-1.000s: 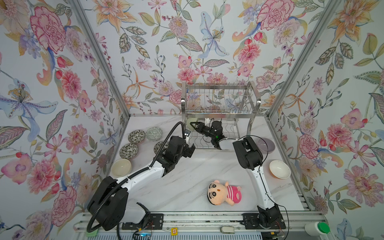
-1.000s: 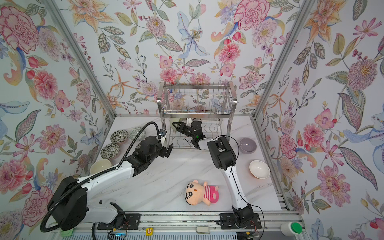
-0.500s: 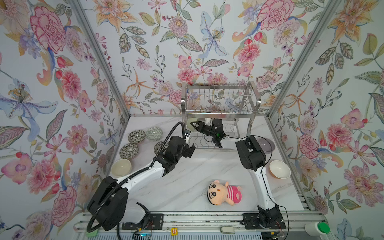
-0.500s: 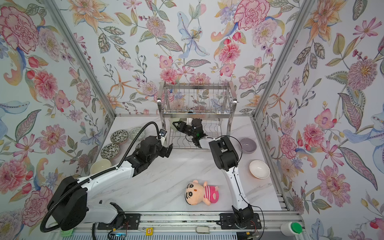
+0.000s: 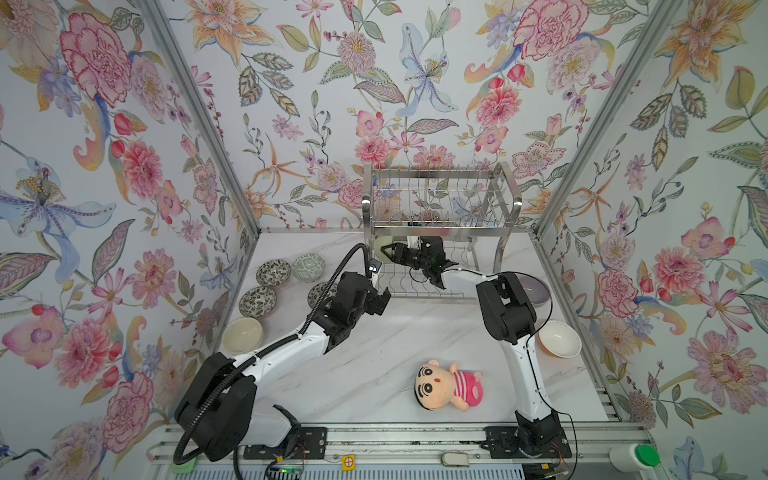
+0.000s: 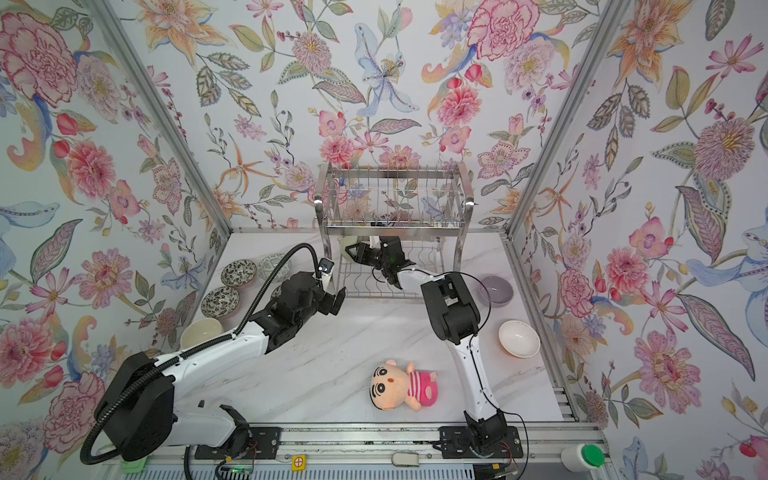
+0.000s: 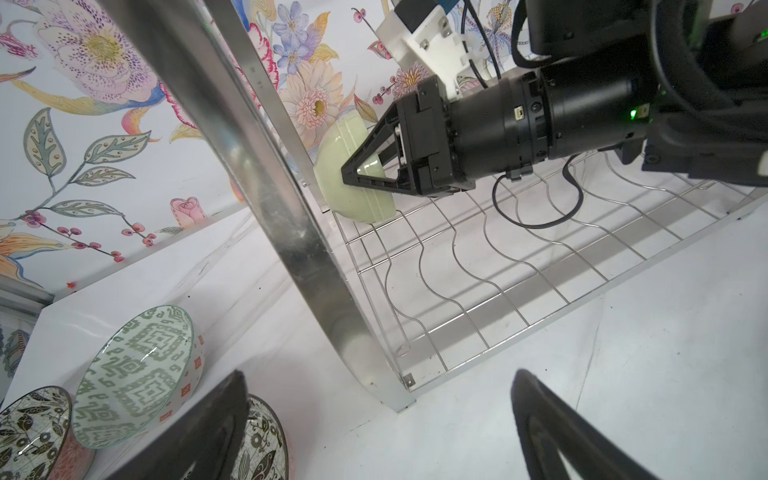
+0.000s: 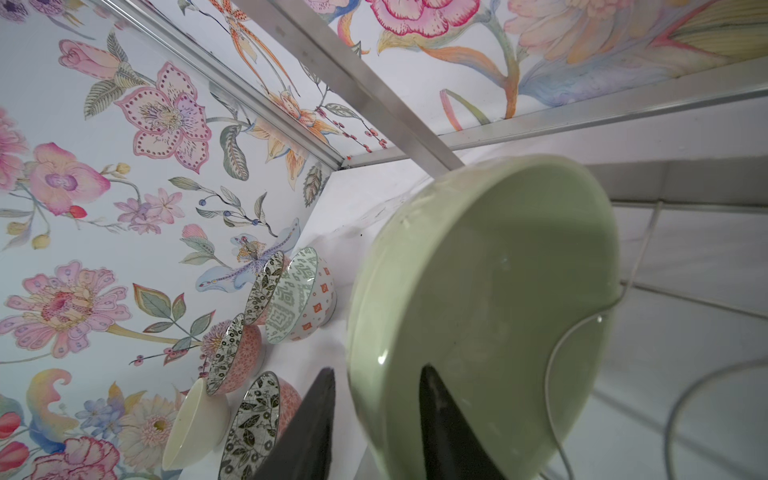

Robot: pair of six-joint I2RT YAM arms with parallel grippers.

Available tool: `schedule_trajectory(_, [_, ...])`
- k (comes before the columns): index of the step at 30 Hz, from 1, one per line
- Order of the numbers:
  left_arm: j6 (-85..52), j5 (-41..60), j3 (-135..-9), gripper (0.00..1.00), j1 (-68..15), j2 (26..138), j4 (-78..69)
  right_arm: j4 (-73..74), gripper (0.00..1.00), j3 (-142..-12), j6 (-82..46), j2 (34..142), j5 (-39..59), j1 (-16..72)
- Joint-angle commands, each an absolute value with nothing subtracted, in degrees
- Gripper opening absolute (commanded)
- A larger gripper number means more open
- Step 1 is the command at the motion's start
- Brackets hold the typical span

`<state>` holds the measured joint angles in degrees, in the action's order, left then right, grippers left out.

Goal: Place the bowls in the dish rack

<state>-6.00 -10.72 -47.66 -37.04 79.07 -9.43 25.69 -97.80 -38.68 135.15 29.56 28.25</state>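
You are seating the green bowl (image 8: 490, 299) in the rack (image 7: 498, 270), rim between the right gripper's (image 5: 386, 251) part-open jaws; grip unclear. Seven bowls (image 5: 273, 272) are waiting outside the left gripper's (image 7: 378, 372) wide, empty jaws.

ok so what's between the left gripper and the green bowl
The rack leg and a corner of its lower wire shelf stand between the left gripper and the green bowl, as the left wrist view shows.
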Motion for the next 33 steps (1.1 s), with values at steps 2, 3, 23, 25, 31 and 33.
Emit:
schedule_trajectory(2, [-6.28, -10.2, -49.04, 0.99, -37.38, 77.61, -8.91, 18.85, 0.37, -100.68, -33.74, 132.85, 29.48, 29.68])
schedule_trajectory(3, [-6.31, -10.28, -49.02, 0.99, -37.27, 77.67, -8.93, 18.64, 0.37, -100.72, -33.5, 132.82, 29.44, 29.64])
schedule_trajectory(23, [-6.33, -10.57, -49.03, 0.99, -37.37, 77.56, -8.89, 19.74, 0.53, -94.24, -32.54, 127.01, 28.66, 29.6])
schedule_trajectory(25, [-6.33, -10.76, -49.04, 0.99, -37.27, 77.43, -8.89, 20.18, 0.55, -92.42, -32.31, 125.65, 27.85, 29.46])
schedule_trajectory(31, [-6.3, -11.36, -48.87, 0.99, -37.27, 76.9, -9.05, 19.52, 0.61, -87.73, -30.25, 122.07, 25.02, 29.02])
schedule_trajectory(33, [-6.25, -11.29, -48.95, 0.99, -37.27, 76.91, -8.98, 19.4, 0.65, -86.13, -29.89, 120.76, 23.51, 28.83])
